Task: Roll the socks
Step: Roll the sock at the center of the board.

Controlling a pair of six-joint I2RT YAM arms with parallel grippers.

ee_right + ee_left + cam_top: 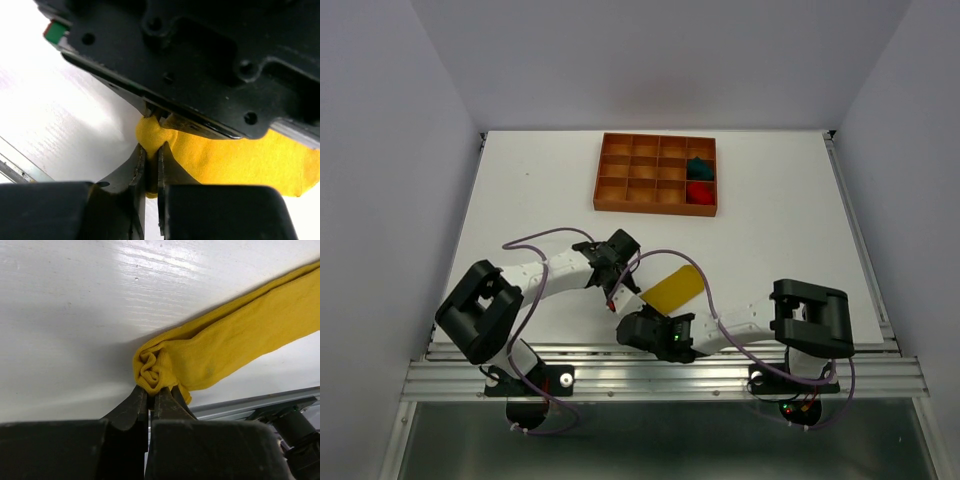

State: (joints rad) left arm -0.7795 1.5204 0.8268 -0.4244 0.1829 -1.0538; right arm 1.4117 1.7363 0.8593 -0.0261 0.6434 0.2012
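Gripping yellow sock (220,350), rolled end hidden overhead: left claw (153,393), right claw (148,156).

Yellow sock (675,288) lies flat, one end rolled; red sock (699,194) and teal sock (698,166) are bundled, adjacent.

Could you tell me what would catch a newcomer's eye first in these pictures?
The bright yellow sock lying near the front of the table, its near end curled into a roll that the left gripper and right gripper both pinch shut. Farther back, an orange-brown compartmented tray holds a teal sock and a red sock, both bundled, in its right-hand column.
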